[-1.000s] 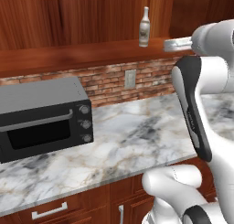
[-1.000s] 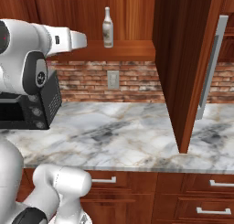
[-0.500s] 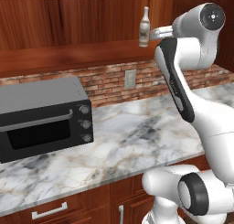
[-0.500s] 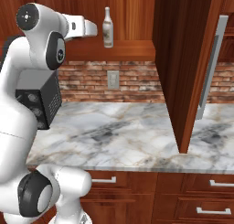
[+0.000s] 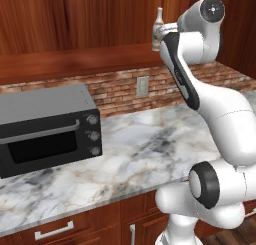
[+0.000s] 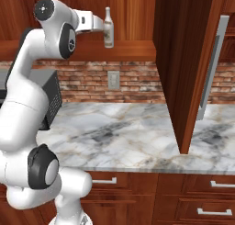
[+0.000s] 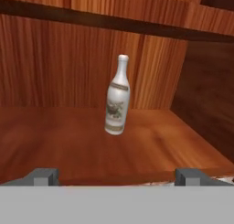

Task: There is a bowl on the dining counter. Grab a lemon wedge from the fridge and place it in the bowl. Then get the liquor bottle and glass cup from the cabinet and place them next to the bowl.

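One liquor bottle (image 7: 116, 97) stands upright at the frame's centre on the cabinet (image 7: 68, 141) shelf, and the gripper (image 7: 116, 176), jaws spread wide and empty, faces it squarely, seemingly lined up to close around it

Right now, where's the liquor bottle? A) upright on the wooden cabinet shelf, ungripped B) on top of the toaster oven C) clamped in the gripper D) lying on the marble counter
A: the liquor bottle stands upright on the cabinet shelf, ahead of the open gripper, apart from its fingertips.
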Motion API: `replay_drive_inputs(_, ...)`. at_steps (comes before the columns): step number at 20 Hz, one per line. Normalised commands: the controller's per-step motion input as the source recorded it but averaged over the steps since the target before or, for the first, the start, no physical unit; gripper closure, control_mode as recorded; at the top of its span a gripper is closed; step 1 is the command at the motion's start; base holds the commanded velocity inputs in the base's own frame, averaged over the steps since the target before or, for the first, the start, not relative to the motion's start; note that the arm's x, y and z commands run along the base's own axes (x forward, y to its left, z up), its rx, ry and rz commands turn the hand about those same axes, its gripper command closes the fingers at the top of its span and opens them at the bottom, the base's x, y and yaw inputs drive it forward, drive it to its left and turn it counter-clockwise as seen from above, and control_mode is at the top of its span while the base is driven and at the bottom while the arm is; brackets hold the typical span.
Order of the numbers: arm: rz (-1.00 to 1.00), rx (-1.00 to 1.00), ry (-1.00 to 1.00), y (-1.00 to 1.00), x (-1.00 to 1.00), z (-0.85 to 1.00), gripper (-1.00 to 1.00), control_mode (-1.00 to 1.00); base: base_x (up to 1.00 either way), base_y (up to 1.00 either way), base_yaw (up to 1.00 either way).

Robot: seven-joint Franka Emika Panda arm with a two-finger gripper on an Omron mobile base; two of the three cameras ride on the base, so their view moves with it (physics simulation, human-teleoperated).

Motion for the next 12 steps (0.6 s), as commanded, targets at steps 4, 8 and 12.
replay_drive_inputs(4,-0.07,0.00,0.08,0.00,0.61,0.00,-1.00,-1.00,0.00,0.00,0.00)
replay_drive_inputs(8,-0.06,0.03,0.11,0.00,0.56,0.00,-1.00,-1.00,0.00,0.00,0.00)
replay_drive_inputs(12,-0.02,0.05,0.05,0.00,0.41,0.00,-1.00,-1.00,0.00,0.00,0.00)
